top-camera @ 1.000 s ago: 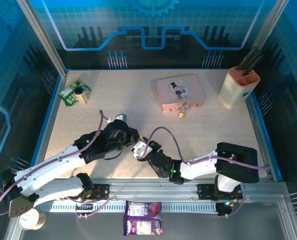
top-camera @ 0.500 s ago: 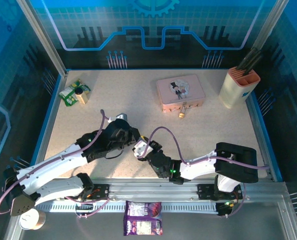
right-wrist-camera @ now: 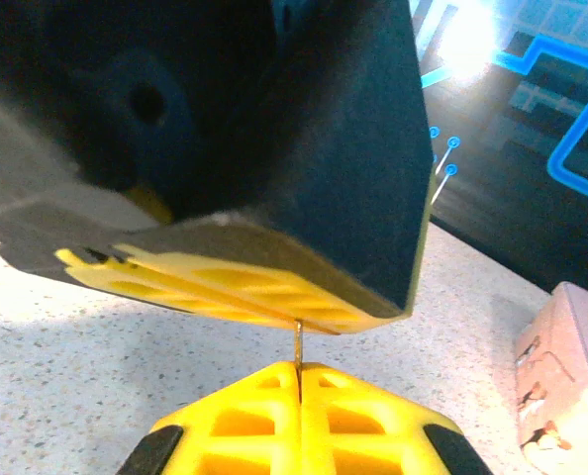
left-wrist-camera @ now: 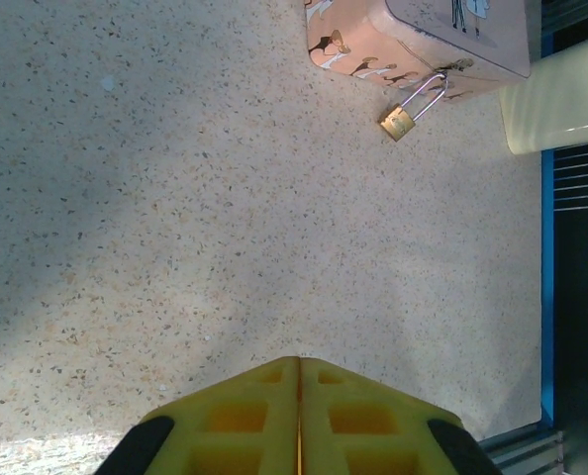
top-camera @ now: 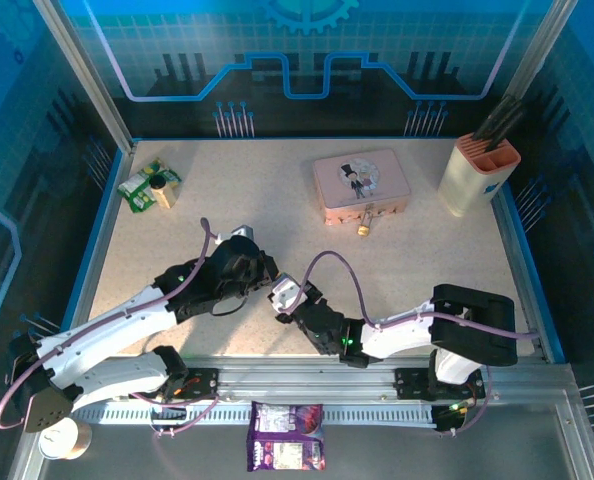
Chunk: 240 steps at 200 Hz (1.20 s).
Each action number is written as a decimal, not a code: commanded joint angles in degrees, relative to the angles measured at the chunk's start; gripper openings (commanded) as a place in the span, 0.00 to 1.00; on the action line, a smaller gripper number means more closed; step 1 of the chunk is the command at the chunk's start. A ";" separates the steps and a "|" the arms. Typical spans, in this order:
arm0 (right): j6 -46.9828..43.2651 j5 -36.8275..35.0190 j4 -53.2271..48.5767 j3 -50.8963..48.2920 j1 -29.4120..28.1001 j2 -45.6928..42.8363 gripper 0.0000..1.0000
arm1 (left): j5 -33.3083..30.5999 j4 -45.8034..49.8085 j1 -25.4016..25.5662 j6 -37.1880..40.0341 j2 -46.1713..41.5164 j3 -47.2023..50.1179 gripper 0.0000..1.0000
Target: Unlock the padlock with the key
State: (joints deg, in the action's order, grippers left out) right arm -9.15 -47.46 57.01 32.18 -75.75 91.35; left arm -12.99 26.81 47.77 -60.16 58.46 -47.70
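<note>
The brass padlock (top-camera: 362, 229) (left-wrist-camera: 398, 122) lies on the table, its silvery shackle hooked to the front of the pink tin (top-camera: 361, 183) (left-wrist-camera: 423, 40). The two grippers meet tip to tip at the near middle of the table. My right gripper (top-camera: 286, 296) (right-wrist-camera: 300, 366) is shut on the thin key (right-wrist-camera: 298, 341), which sticks up from its fingertips. The key's upper end runs into the seam of my left gripper (top-camera: 268, 273) (left-wrist-camera: 299, 359), whose yellow fingers (right-wrist-camera: 225, 292) are pressed together on it. Both grippers are well short of the padlock.
A beige holder (top-camera: 477, 172) (left-wrist-camera: 561, 99) with dark tools stands at the back right, beside the tin. A green packet with a small bottle (top-camera: 149, 187) lies at the back left. A purple packet (top-camera: 285, 448) and a paper cup (top-camera: 62, 437) sit below the table's near rail.
My left gripper's jaws have closed over the key's upper end. Both wrists shifted slightly at the meeting point; the padlock and tin have not moved.
</note>
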 commanded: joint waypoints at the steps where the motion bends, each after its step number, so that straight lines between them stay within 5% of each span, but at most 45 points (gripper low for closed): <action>1: 5.14 1.94 2.55 0.68 1.50 -3.09 0.00 | 1.22 1.93 -0.04 -0.07 -0.03 1.82 0.09; 125: 16.59 11.89 -8.37 0.13 6.67 -8.16 0.00 | 2.12 -1.72 -0.57 3.84 -1.79 3.50 0.31; 240: 16.23 13.70 -6.57 -1.07 6.40 -8.62 0.00 | 1.29 -1.57 -1.80 4.64 0.56 2.62 0.06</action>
State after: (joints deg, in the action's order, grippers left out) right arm 6.46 -32.73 47.11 31.05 -69.73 84.25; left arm -11.77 23.70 46.41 -56.53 58.39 -45.15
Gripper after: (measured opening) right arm 0.065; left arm 0.083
